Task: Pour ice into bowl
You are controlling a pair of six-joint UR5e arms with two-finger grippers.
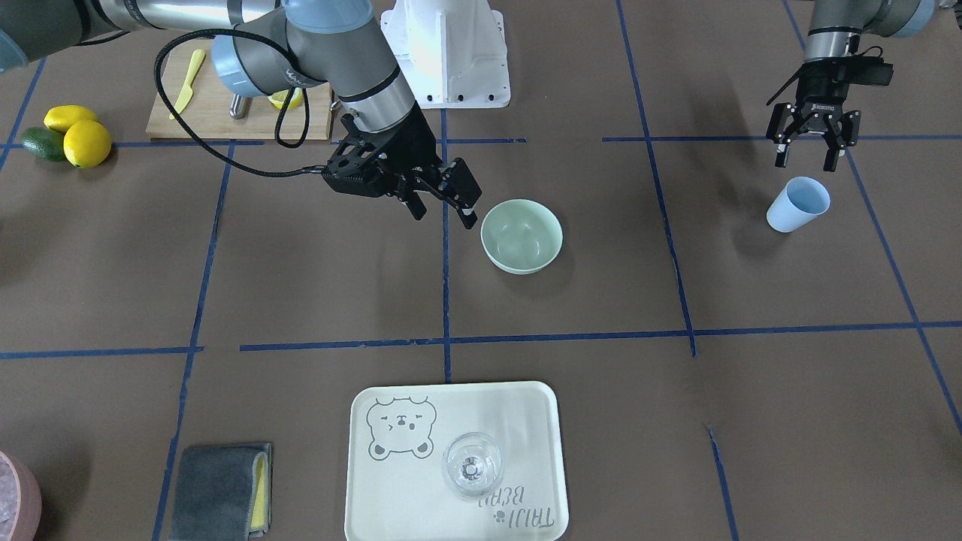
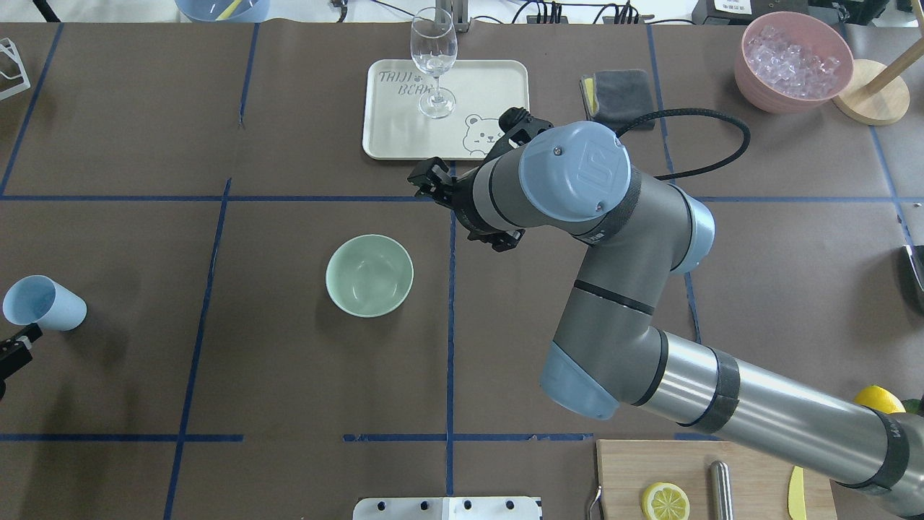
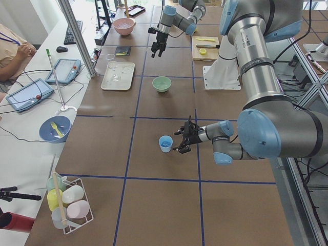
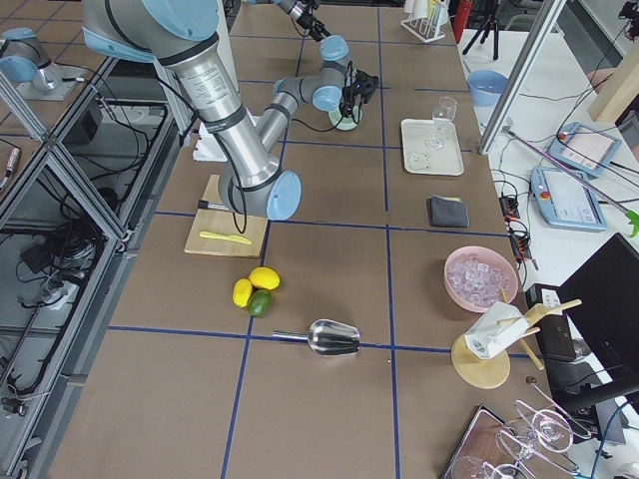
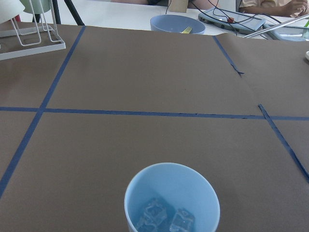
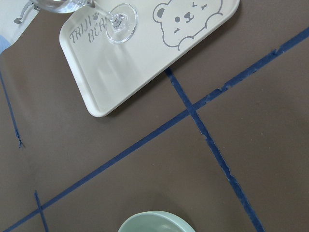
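The pale mint-green bowl (image 1: pixel 521 235) stands near the table's middle and looks empty; it also shows in the overhead view (image 2: pixel 369 275) and at the bottom edge of the right wrist view (image 6: pixel 157 222). The ice (image 5: pixel 164 218), a few clear cubes, lies in the bottom of the upright light blue cup (image 5: pixel 171 198), which also shows in the front-facing view (image 1: pixel 798 204). My left gripper (image 1: pixel 806 159) is open and empty, just behind the cup and apart from it. My right gripper (image 1: pixel 443 218) is open and empty, raised above the table beside the bowl.
A cream bear tray (image 1: pixel 526 421) holds a wine glass (image 1: pixel 472 466). A grey cloth (image 1: pixel 218 488) lies beside it. A pink container of ice (image 2: pixel 792 61), a cutting board (image 1: pixel 225 113), lemons (image 1: pixel 75 135) and a metal scoop (image 4: pixel 329 337) lie further off.
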